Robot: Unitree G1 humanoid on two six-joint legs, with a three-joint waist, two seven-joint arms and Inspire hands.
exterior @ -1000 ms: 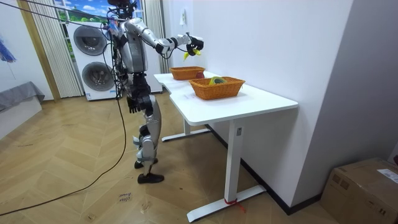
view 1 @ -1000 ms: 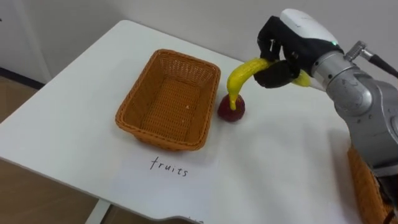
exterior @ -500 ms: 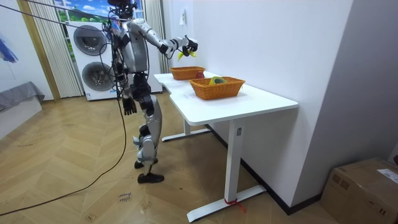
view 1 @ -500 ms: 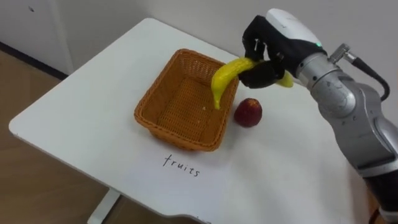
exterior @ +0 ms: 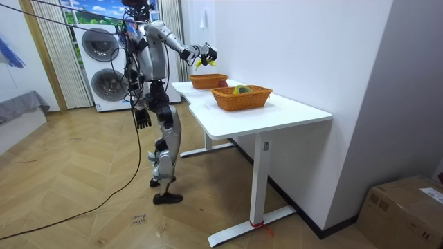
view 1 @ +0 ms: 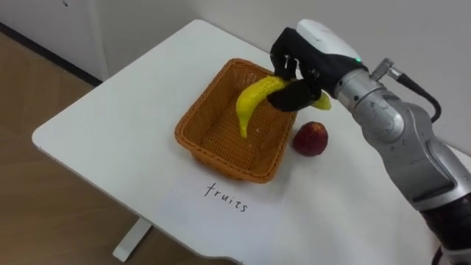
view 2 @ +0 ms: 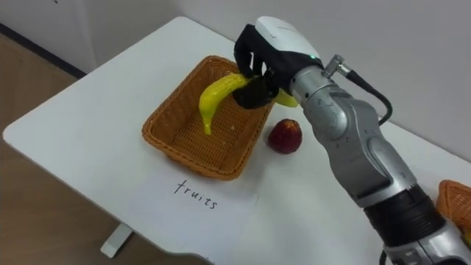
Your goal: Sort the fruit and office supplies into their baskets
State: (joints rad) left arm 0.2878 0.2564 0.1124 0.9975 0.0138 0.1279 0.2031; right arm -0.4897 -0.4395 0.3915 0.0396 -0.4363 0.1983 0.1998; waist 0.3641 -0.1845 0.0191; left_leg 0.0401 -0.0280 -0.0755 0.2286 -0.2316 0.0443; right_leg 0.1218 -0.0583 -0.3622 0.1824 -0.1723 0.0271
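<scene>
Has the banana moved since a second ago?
Yes. Held in the right hand, the banana went from above the apple to above the basket.

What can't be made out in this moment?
Banana, gripped part: eye views, covered by the fingers of the right hand.
Second basket: right eye view, cut off by the right edge.
That basket's contents: room view, too small to identify.
</scene>
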